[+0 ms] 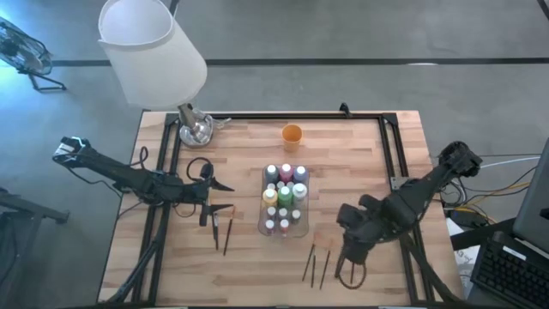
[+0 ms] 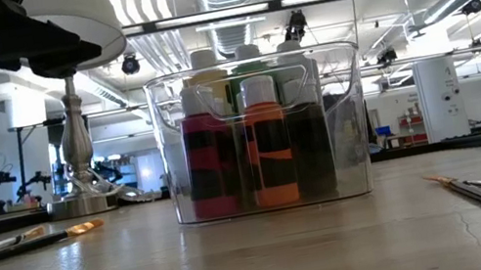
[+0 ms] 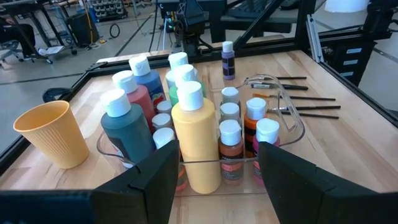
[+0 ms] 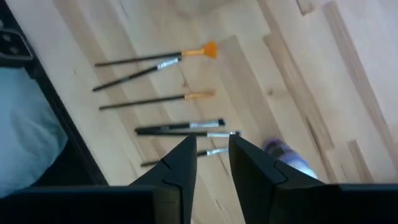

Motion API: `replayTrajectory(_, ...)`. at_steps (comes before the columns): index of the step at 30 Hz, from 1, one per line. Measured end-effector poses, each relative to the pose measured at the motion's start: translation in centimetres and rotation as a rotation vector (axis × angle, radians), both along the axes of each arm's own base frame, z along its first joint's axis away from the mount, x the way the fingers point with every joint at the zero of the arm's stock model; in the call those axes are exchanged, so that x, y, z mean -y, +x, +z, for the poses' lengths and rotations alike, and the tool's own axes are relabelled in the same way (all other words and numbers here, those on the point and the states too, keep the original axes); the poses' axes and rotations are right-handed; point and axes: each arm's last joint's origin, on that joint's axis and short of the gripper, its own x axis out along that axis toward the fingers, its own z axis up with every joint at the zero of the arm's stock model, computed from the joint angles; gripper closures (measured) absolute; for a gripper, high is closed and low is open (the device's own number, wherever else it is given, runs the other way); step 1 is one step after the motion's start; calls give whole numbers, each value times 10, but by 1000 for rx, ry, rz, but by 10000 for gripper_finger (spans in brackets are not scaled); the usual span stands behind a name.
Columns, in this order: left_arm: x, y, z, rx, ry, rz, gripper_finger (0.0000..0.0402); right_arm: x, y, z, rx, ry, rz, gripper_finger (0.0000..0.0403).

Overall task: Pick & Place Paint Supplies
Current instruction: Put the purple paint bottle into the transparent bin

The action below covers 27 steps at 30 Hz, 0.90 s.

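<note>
Clear tray [image 1: 261, 225] mid-table, packed with upright paint bottles [image 1: 284, 199], caps up; orange cup [image 1: 292, 133] beyond it. Left gripper [image 1: 216, 196] just left of tray, fingers spread wide, holding nothing. Two brushes [image 1: 222, 233] beside it, long axes running roughly front to back. Right gripper [image 4: 212, 163] high over right-hand brushes [image 4: 181, 127]; fingers narrowed, gap visible, nothing clamped. Those brushes lying flat, near parallel, bristle ends to one side. Purple bottle [image 4: 285, 155] upright just beside them. Lamp [image 1: 153, 51] at table's far left corner.
</note>
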Motion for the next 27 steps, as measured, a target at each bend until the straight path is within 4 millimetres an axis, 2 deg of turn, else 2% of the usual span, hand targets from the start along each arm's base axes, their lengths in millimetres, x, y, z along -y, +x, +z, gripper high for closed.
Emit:
replayTrajectory(7, 0, 0, 0, 0, 0, 0, 179, -9, -22, -3, -106, -60, -69, 339)
replayTrajectory(13, 0, 0, 0, 0, 0, 0, 179, -14, -35, -10, -150, -106, -117, 344)
replayTrajectory(27, 0, 0, 0, 1, 0, 0, 179, -5, -47, -41, -255, -166, -179, 286)
